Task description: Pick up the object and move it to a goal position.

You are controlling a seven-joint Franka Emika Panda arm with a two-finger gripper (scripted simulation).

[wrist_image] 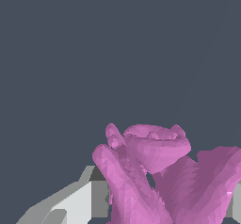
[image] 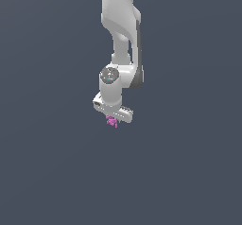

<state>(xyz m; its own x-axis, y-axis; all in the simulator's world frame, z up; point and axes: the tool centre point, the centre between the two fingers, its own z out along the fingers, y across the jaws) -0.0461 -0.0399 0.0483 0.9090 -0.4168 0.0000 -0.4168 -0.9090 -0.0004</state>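
Object: pink spiky clump [image: 112, 121], directly under the gripper [image: 113, 120], between its fingertips.
Fingers: two white fingers touch the clump; apparently clamped on it.
Long axis: cannot tell.
Arm: white arm [image: 120, 25], upright above.

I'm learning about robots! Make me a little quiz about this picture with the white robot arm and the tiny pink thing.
1. True or false: the pink object is bigger than the white gripper.
2. Where is the pink object in the exterior view? A) far away on the exterior view's left B) right under the gripper, between its fingers C) on top of the arm
3. Fill in: in the wrist view, the object looks lumpy and ____ in colour.

Key: 1. False, it is much smaller. 2. B. 3. Pink.
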